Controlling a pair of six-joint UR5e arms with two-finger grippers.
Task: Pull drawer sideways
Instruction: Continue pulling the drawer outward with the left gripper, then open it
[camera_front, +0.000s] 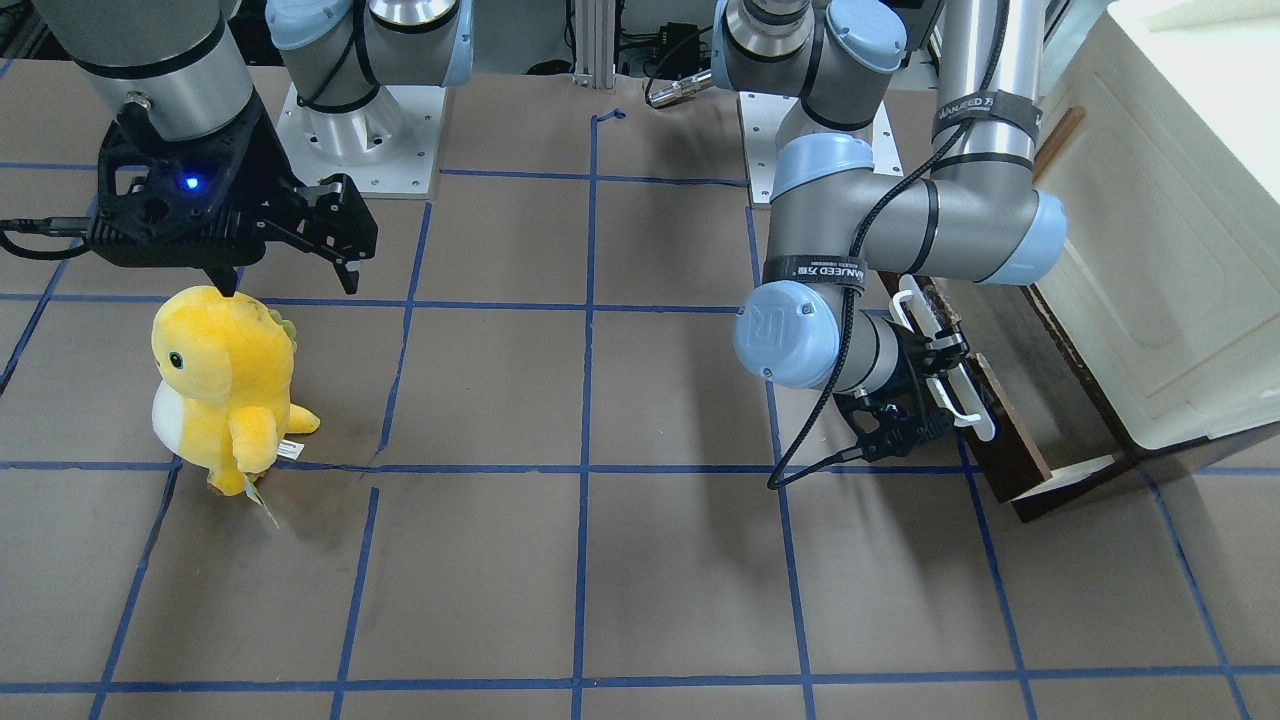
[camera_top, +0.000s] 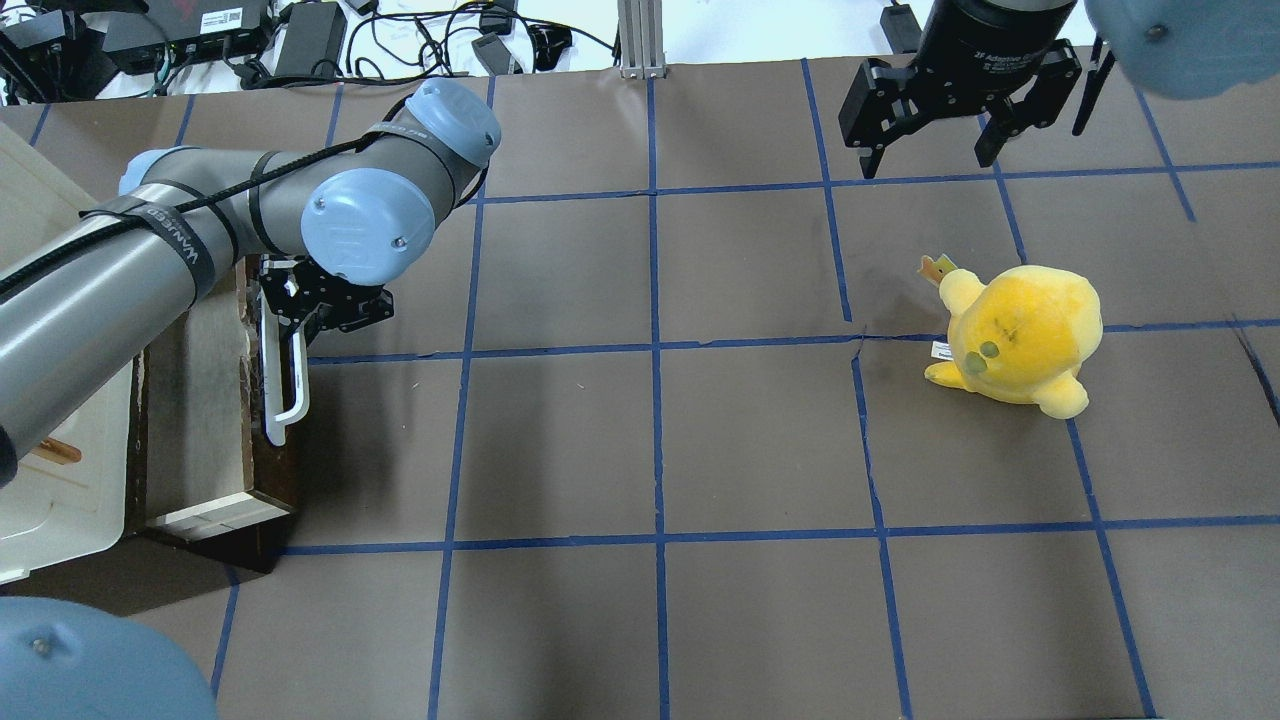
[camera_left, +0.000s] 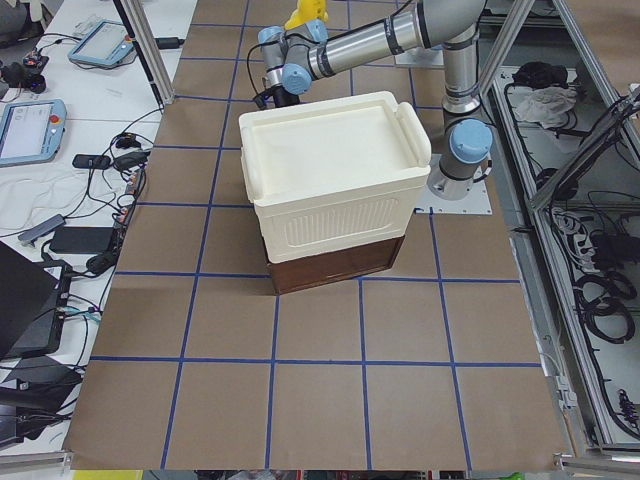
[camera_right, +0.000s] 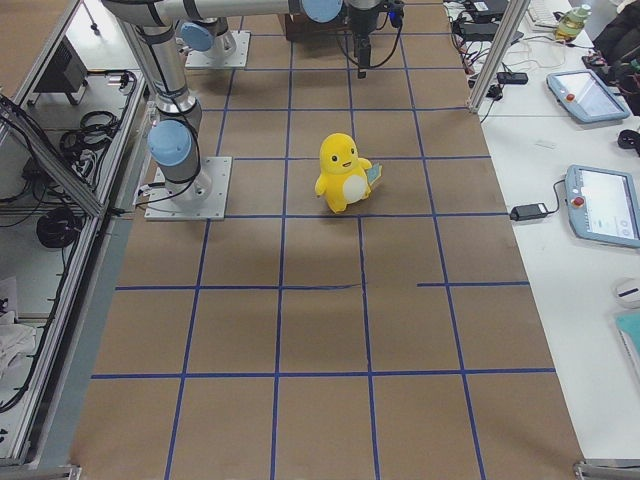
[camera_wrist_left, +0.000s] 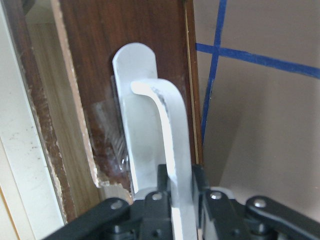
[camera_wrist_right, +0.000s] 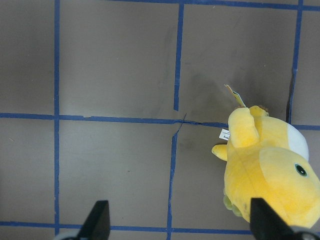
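Observation:
The drawer (camera_top: 205, 400) stands partly pulled out of the white cabinet (camera_top: 50, 490), showing its pale box and dark brown front panel (camera_front: 1010, 440). The long white bar handle (camera_top: 285, 400) runs along the panel. My left gripper (camera_top: 292, 318) is shut on that handle around its middle. The left wrist view shows its fingers (camera_wrist_left: 200, 182) pinching the handle (camera_wrist_left: 150, 130) against the brown panel (camera_wrist_left: 90, 75). My right gripper (camera_top: 927, 165) hangs open and empty above the table, far from the drawer, near a yellow plush.
A yellow plush toy (camera_top: 1020, 330) stands on the brown mat on my right side, just below the right gripper (camera_front: 290, 285), and shows in the right wrist view (camera_wrist_right: 270, 170). Blue tape lines (camera_top: 655, 350) grid the mat. Cables and boxes (camera_top: 300, 30) lie beyond the far edge.

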